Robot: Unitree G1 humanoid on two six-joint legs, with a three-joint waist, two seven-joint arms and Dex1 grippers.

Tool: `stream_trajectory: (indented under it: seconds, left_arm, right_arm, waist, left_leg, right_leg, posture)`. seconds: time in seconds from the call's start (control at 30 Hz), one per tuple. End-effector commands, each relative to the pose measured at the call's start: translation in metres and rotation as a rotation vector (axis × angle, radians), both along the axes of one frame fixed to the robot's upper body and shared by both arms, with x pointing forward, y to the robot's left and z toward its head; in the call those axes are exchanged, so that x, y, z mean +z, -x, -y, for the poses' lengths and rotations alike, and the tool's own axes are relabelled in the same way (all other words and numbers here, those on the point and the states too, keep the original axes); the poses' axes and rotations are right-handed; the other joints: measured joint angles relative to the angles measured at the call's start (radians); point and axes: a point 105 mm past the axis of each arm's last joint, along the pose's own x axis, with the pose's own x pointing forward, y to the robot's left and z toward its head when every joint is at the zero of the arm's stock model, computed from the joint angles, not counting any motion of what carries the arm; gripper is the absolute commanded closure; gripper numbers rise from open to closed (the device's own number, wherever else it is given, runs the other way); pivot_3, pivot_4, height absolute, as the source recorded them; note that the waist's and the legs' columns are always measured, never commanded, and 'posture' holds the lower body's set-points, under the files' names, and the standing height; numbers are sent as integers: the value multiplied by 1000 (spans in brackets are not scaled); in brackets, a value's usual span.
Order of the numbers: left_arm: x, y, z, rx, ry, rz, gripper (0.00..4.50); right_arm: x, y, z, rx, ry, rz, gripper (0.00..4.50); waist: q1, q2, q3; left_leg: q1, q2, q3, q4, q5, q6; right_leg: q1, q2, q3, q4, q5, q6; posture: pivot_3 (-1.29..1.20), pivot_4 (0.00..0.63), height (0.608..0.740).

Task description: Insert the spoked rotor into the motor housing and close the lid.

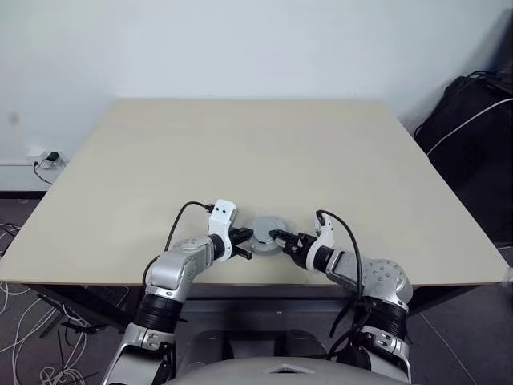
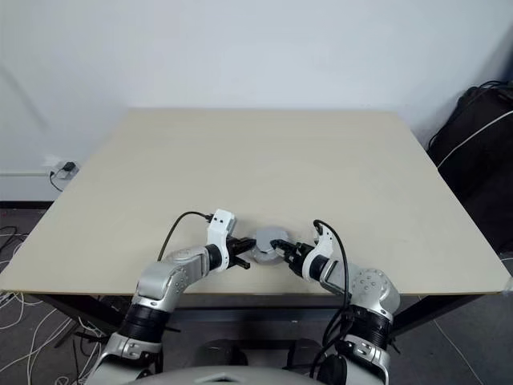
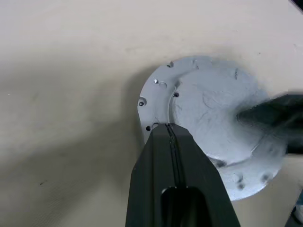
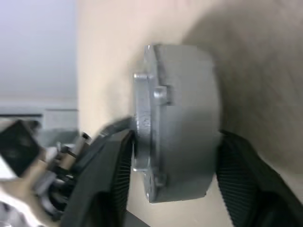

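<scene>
Right claw (image 4: 173, 156) fingers straddling the lid (image 1: 265, 237), touching its sides, left claw (image 3: 171, 137) closed, tip on its rim

A pale wooden table (image 1: 256, 152) carries the grey lid (image 1: 267, 235) near its front edge.

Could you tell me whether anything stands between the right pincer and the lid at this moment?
Nothing visible does. The right pincer has one finger on each side of the lid, both right at its edges. The left pincer, shut, rests its tip on the lid's flange from the other side.
</scene>
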Motion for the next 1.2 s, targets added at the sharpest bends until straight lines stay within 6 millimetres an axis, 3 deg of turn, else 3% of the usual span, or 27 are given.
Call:
stream_trajectory:
  seconds: [0.03,0.47,0.7,0.83,0.97,1.2]
  left_arm:
    - [-2,9,15,-57,26,-32,4500]
    - [0,7,14,-49,34,-23,4500]
    - [15,-1,7,21,85,48,4500]
    - [31,-15,-12,196,125,126,4500]
    - [44,-31,-54,528,151,217,4500]
    - [57,-12,-88,670,300,318,4500]
  right_arm:
    - [7,-1,-6,8,-12,24,2335]
    - [0,10,-13,64,-5,-8,2360]
    - [0,11,-13,54,-10,-6,2362]
    - [0,11,-12,41,-20,-6,2370]
    - [-1,13,-13,27,-35,-12,2373]
    - [6,9,-15,-24,-125,7,2385]
  waist:
    - [0,0,0]
    - [0,2,-1]
    - [-2,2,-1]
    - [-6,2,-1]
    - [-7,1,-1]
    - [-7,1,0]
  left_leg:
    - [0,0,0,0,0,0]
    - [0,0,0,1,0,0]
    - [0,0,0,1,0,0]
    - [-1,0,0,0,1,1]
    - [-2,1,0,0,2,2]
    - [-3,1,1,0,1,3]
  right_leg:
    - [0,0,0,0,0,0]
    - [0,0,0,0,0,0]
    - [0,0,0,0,0,1]
    - [-1,0,1,0,1,1]
    - [0,0,2,0,1,1]
    - [0,0,2,0,1,0]
  posture:
    - [0,0,740]
    - [0,0,740]
    - [0,0,740]
    - [0,0,740]
    - [0,0,740]
    - [0,0,740]
